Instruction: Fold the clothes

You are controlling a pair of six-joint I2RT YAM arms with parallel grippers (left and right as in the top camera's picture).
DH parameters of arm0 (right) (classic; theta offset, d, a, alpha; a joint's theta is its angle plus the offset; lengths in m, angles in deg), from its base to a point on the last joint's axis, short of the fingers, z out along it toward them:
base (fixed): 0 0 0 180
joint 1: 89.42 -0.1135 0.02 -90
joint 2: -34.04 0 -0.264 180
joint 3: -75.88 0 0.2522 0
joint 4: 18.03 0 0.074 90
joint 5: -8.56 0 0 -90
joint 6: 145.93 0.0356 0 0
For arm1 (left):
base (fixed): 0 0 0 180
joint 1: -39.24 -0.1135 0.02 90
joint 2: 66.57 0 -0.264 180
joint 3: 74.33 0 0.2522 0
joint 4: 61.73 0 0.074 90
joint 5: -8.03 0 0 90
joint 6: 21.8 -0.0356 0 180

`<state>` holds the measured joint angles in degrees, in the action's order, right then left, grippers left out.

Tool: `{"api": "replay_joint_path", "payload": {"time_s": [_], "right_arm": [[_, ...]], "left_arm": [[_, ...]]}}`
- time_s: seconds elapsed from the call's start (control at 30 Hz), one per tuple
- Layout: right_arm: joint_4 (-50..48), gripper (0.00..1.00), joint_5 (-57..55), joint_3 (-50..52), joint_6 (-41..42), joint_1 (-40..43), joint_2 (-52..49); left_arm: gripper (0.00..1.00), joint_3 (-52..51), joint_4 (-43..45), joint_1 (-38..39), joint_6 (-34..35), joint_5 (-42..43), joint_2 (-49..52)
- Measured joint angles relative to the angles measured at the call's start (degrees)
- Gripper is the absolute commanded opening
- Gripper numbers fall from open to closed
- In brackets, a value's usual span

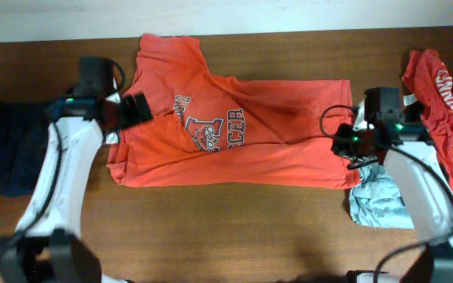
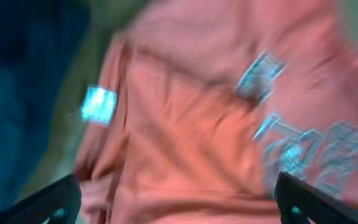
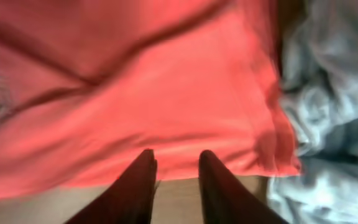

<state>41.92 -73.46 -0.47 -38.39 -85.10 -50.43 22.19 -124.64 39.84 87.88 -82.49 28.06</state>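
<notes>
The clothes are chiefly an orange-red T-shirt (image 1: 250, 134) with a grey-white chest print, lying flat and crumpled across the middle of the table. Its left sleeve area is folded inward. My left gripper (image 1: 138, 108) hovers over the shirt's left edge. In the left wrist view this gripper (image 2: 178, 186) is open, fingers wide apart, with blurred shirt cloth (image 2: 185, 124) below them. My right gripper (image 1: 343, 148) is at the shirt's right hem. In the right wrist view it (image 3: 177, 155) is open a little, holding nothing, with bare wood between the fingers and the hem (image 3: 166, 93) just ahead.
A navy garment (image 1: 6, 145) lies at the far left. A pale grey-blue garment (image 1: 376, 200) is bunched under my right arm, touching the shirt's right hem. Another red printed tee (image 1: 447, 102) lies at the far right. Bare wood runs along the table's front.
</notes>
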Motion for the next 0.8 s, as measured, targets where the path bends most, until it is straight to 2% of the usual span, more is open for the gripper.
{"api": "replay_joint_path", "payload": {"time_s": [0.1, 0.2, 0.23, 0.27, 0.3, 0.37, 0.47, 0.6, 0.8], "right_arm": [[-2.9, 0.42, 2.8, 0.0, -1.7, 0.0, 0.8], [-6.3, 0.43, 5.7, 0.0, -2.9, 0.0, 0.4], [-7.3, 0.42, 6.8, 0.0, -3.0, 0.0, -0.1], [-8.3, 0.39, 8.0, 0.0, -3.1, 0.0, -1.1], [-8.6, 0.34, 9.2, 0.0, -3.3, 0.0, -2.4], [-7.7, 0.2, 10.6, -0.1, -3.7, 0.0, -5.8], [-5.5, 0.07, 11.5, -0.1, -3.7, 0.0, -10.5], [-4.0, 0.04, 11.8, -0.1, -3.8, 0.0, -16.7], [-4.8, 0.04, 12.7, -0.7, -3.4, 0.2, -23.9]], "left_arm": [[0.92, 0.6, 4.5, 0.0, -0.9, 0.0, -2.1], [0.85, 0.6, 5.1, 0.0, -1.7, 0.8, -0.7], [0.82, 0.6, 4.8, 0.0, -1.7, 1.0, 0.2], [0.72, 0.6, 4.4, 0.1, -2.0, 1.2, 1.8], [0.68, 0.6, 4.0, 0.3, -2.1, 1.2, 3.9], [0.66, 0.6, 2.4, 0.6, -2.3, 1.4, 7.0], [0.62, 0.6, 0.3, 2.0, -2.1, 1.9, 13.5], [0.6, -0.2, -0.9, 4.2, -2.1, 2.3, 19.1], [0.6, -4.1, 1.9, 5.0, -2.1, -0.5, 19.4]]}}
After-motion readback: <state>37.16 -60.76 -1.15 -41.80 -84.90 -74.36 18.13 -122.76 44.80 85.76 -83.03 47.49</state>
